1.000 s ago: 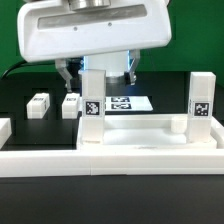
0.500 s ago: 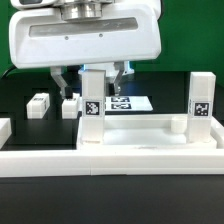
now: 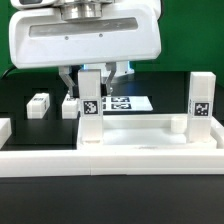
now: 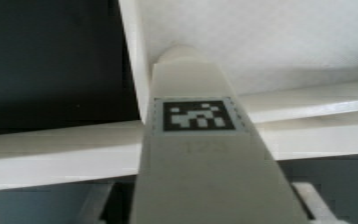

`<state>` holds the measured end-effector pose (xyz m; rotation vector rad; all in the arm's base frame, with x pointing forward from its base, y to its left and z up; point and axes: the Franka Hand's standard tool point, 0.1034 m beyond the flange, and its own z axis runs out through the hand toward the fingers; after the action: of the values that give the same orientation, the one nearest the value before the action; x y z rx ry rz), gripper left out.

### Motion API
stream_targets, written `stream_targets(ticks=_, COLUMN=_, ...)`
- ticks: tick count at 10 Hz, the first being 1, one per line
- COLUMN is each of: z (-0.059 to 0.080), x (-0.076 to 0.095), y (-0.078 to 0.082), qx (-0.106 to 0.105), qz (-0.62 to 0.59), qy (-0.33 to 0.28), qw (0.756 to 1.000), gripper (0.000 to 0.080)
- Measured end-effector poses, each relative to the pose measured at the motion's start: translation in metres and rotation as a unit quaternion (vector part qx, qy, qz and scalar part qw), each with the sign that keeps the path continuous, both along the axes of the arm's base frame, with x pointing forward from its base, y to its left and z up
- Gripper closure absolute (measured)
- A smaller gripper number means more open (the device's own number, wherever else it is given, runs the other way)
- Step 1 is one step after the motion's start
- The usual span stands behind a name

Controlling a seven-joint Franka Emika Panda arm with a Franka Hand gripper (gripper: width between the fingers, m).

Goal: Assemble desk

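The white desk top [image 3: 130,132] lies in front with its raised rim up. Two square tagged legs stand upright on it, one left of centre [image 3: 91,108] and one at the exterior view's right [image 3: 201,105]. My gripper [image 3: 90,76] hangs over the left-of-centre leg, its fingers [image 3: 67,80] on either side of the leg's upper end. The jaws are closed on the leg. In the wrist view the leg [image 4: 197,140] fills the space between the fingers of the gripper [image 4: 197,205], and the desk's rim [image 4: 51,150] runs behind it.
Two loose white legs [image 3: 40,104] [image 3: 70,102] lie on the black table behind the desk top. The marker board [image 3: 128,102] lies flat behind the gripped-over leg. A white border rail [image 3: 110,160] runs along the front.
The fingers have spread to either side of the leg, then drawn inward toward it. The gripped leg has shifted slightly left; the other legs and desk top have not moved.
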<state>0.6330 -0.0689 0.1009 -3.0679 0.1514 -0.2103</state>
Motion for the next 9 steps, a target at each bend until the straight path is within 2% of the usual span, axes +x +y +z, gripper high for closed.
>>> stream_targets(ticks=1, z=0.0, x=0.0001, y=0.0001, qx=0.0, qz=0.0, qy=0.0, qw=1.0, gripper=0.0511)
stream_targets(ticks=4, z=-0.0006, x=0.003, y=0.0067, qx=0.025, qz=-0.161, qy=0.007, qw=0.987, gripper=0.0511)
stream_targets(ticks=6, z=-0.0008, x=0.0028, y=0.0039, qx=0.038, qz=-0.193, qy=0.009, qw=0.98, gripper=0.0511)
stream_targets(ticks=9, z=-0.0006, x=0.0031, y=0.0036, qx=0.039, qz=-0.202, qy=0.009, qw=0.979, gripper=0.0511)
